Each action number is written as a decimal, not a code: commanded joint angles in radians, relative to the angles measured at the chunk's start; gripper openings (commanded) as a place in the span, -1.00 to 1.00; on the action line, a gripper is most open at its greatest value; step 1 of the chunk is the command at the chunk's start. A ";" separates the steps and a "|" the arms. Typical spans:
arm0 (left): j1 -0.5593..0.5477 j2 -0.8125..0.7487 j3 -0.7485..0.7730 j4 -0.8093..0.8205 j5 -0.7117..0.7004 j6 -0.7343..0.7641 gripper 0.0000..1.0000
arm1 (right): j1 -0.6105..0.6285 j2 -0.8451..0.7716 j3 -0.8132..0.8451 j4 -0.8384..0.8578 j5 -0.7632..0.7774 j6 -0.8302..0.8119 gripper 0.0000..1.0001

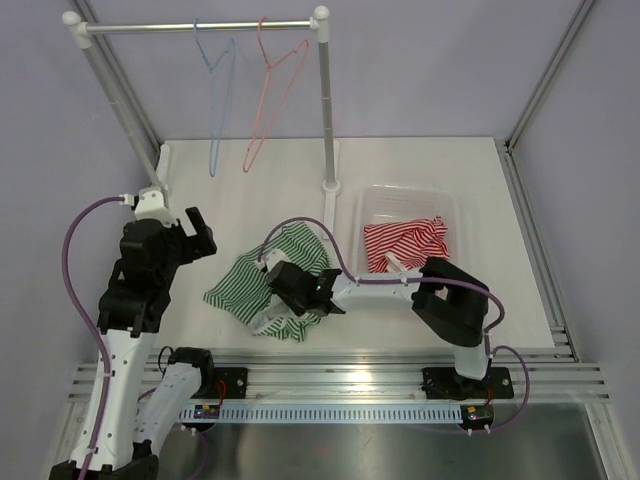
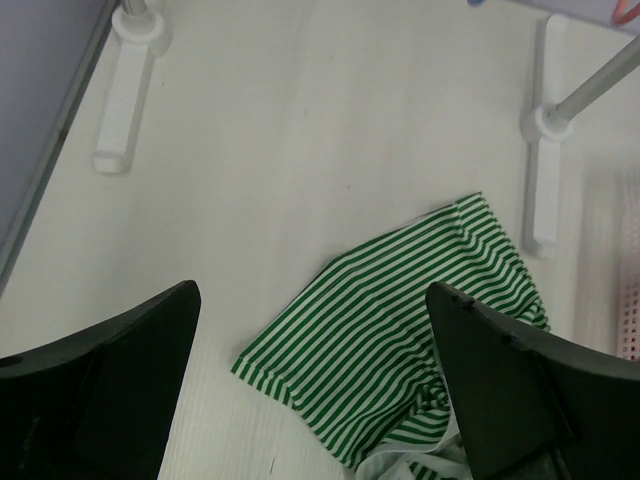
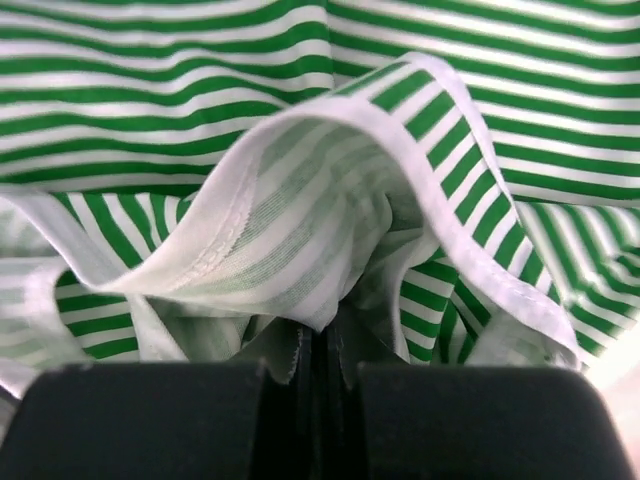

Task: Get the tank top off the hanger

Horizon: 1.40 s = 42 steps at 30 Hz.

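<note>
The green-and-white striped tank top (image 1: 245, 280) lies crumpled on the table, off any hanger. My right gripper (image 1: 283, 300) is down on its near edge and shut on a fold of its white-hemmed fabric (image 3: 330, 200); in the right wrist view the right gripper (image 3: 325, 345) has its jaws pressed together with cloth between them. A blue hanger (image 1: 215, 100) and a pink hanger (image 1: 275, 95) hang bare on the rail. My left gripper (image 1: 200, 235) hovers open to the left of the garment. In the left wrist view the left gripper (image 2: 312, 290) is empty above the tank top (image 2: 400, 320).
The clothes rack stands at the back, with its rail (image 1: 200, 27), right post (image 1: 327, 110) and feet (image 2: 125, 110) (image 2: 540, 190) on the table. A clear plastic bin (image 1: 410, 195) at the right holds a red-and-white striped garment (image 1: 405, 245).
</note>
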 commanded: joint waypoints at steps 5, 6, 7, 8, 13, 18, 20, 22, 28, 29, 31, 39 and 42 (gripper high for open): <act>-0.029 -0.043 -0.027 0.083 -0.038 -0.002 0.98 | -0.015 -0.333 0.079 -0.109 0.261 -0.056 -1.00; -0.029 -0.046 -0.028 0.083 -0.041 -0.002 0.98 | -0.016 -0.354 0.092 -0.132 0.305 -0.081 -1.00; -0.029 -0.049 -0.031 0.084 -0.041 -0.002 0.98 | -0.017 -0.375 0.116 -0.145 0.333 -0.090 -1.00; -0.031 -0.052 -0.031 0.084 -0.047 -0.002 0.98 | -0.018 -0.412 0.131 -0.162 0.364 -0.108 -1.00; -0.040 -0.072 -0.034 0.084 -0.069 -0.002 0.98 | -0.070 -0.519 0.229 -0.313 0.589 -0.125 -1.00; -0.043 -0.074 -0.033 0.084 -0.082 -0.004 0.98 | -0.203 -0.666 0.239 -0.458 0.609 -0.059 -1.00; -0.043 -0.072 -0.033 0.084 -0.082 -0.005 0.98 | -0.277 -0.731 0.210 -0.478 0.571 -0.033 -1.00; -0.043 -0.069 -0.034 0.087 -0.081 -0.004 0.98 | -0.341 -0.772 0.169 -0.468 0.528 -0.033 -1.00; -0.044 -0.072 -0.034 0.086 -0.081 -0.005 0.98 | -0.460 -0.790 0.083 -0.431 0.390 -0.032 -1.00; -0.044 -0.072 -0.034 0.086 -0.081 -0.005 0.98 | -0.516 -0.777 0.067 -0.407 0.297 -0.023 -1.00; -0.044 -0.071 -0.034 0.086 -0.081 -0.005 0.98 | -0.568 -0.745 0.000 -0.362 0.213 -0.003 -1.00; -0.054 -0.069 -0.038 0.090 -0.069 -0.004 0.98 | -0.811 -0.511 -0.163 -0.236 -0.108 0.122 -1.00; -0.054 -0.068 -0.036 0.089 -0.069 -0.004 0.98 | -0.855 -0.351 -0.151 -0.280 -0.196 0.157 -1.00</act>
